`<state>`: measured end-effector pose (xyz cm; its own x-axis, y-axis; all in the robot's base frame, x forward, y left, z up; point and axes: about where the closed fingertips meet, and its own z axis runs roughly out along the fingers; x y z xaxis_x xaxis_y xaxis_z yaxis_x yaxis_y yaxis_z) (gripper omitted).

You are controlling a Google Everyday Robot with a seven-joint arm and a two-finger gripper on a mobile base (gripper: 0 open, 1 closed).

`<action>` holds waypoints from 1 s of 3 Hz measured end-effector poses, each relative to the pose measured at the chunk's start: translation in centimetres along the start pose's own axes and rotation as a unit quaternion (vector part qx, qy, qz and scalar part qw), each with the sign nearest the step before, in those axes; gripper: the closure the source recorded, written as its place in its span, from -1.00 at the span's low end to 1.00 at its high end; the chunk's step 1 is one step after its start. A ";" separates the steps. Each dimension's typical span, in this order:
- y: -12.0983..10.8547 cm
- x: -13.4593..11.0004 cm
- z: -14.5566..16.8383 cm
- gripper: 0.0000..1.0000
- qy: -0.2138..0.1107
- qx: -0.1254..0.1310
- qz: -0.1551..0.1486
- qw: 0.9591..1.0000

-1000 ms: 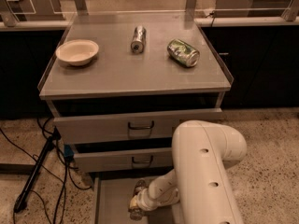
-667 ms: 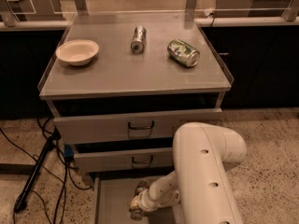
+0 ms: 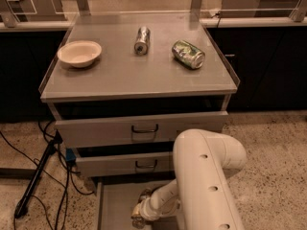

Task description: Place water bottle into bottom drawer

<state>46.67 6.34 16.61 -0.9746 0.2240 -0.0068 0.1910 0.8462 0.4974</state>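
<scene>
Gripper (image 3: 139, 218) low over bottom drawer (image 3: 114, 206), arm bent steeply downward, grip state unclear

The robot's thick, smooth, cream-white plastic arm casing (image 3: 206, 176) is broad and tube-like, with a rounded, domed shoulder at its upper end that catches a soft sheen. A row of small dark round recesses (image 3: 200, 155), like sunken screw holes, runs down its face. From its lower left side comes a slimmer white forearm tube (image 3: 163, 201), ringed by a joint seam. The pale, tan-tinged gripper (image 3: 139, 217) sits at that tube's far end, at the bottom edge of the view, left of the casing.
</scene>
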 end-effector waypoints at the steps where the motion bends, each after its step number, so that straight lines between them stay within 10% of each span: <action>1: 0.0 0.1 0.1 1.00 0.001 0.001 0.002 1.000; 3: 0.1 0.5 2.0 1.00 -0.008 0.004 0.021 1.000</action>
<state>46.48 7.50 14.96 -0.9637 0.2669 -0.0008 0.2321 0.8395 0.4912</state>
